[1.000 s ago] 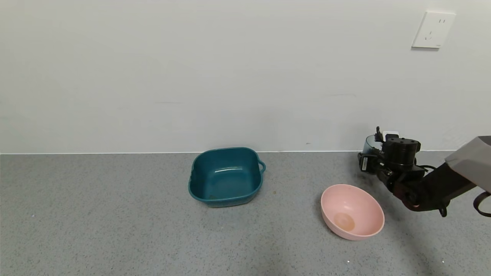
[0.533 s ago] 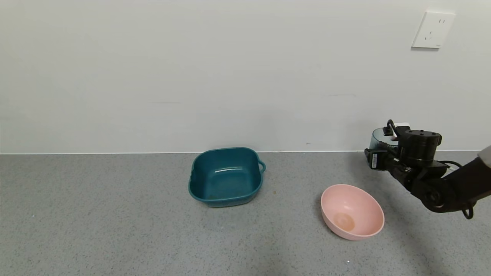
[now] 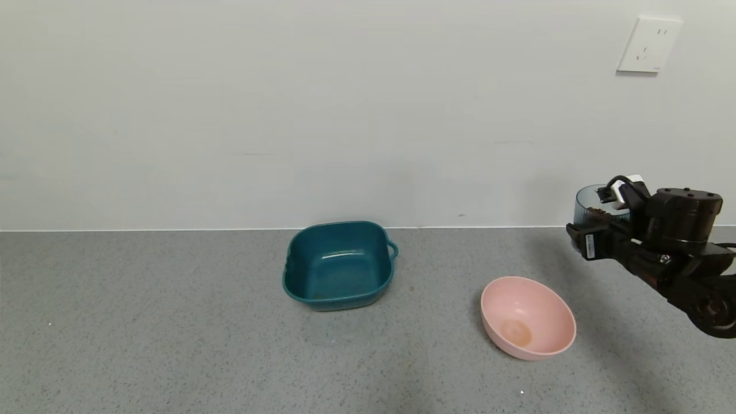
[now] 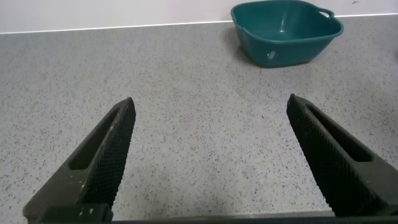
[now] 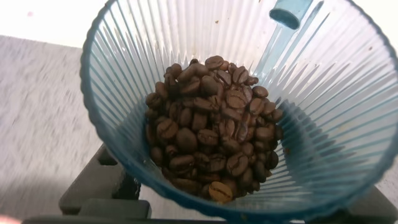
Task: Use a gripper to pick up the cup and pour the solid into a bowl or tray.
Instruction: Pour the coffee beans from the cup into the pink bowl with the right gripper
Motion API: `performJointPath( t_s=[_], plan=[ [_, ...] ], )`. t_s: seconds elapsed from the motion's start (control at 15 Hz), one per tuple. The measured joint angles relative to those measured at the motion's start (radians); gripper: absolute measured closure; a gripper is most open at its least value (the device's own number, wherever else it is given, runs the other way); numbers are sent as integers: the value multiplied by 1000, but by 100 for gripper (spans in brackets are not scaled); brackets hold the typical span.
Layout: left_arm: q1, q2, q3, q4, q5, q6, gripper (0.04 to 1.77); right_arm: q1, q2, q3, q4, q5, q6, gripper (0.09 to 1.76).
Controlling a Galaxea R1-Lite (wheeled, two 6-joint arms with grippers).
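Note:
My right gripper (image 3: pixel 598 221) is shut on the cup (image 3: pixel 587 208), a ribbed translucent grey-blue tumbler, and holds it upright above the table top at the far right, back and right of the pink bowl (image 3: pixel 553 333). In the right wrist view the cup (image 5: pixel 323 106) fills the frame and holds the solid (image 5: pixel 214 140), a heap of dark brown coffee beans. The pink bowl stands empty. My left gripper (image 4: pixel 211 155) is open and empty over bare table top, out of the head view.
A squarish dark teal tub (image 3: pixel 337 265) with a side handle stands at the middle, near the wall; it also shows in the left wrist view (image 4: pixel 286 31). A wall socket (image 3: pixel 650 45) is up on the right. Speckled grey table top lies all around.
My right gripper has lifted the cup and carried it up and to the right, away from the pink bowl. The bowls have not moved.

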State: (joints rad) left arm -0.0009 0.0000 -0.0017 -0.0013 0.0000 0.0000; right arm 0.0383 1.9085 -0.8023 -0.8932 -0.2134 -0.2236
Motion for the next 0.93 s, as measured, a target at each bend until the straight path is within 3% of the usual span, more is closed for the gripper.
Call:
performJointPath(
  t_s=[0.6,0.93],
  plan=[
    [0,0,0,-1,0,0,6,86,-165,114,213,12,-127,49],
    [0,0,0,0,0,0,6,100,-245,117,394,55,-297,50]
  ],
)
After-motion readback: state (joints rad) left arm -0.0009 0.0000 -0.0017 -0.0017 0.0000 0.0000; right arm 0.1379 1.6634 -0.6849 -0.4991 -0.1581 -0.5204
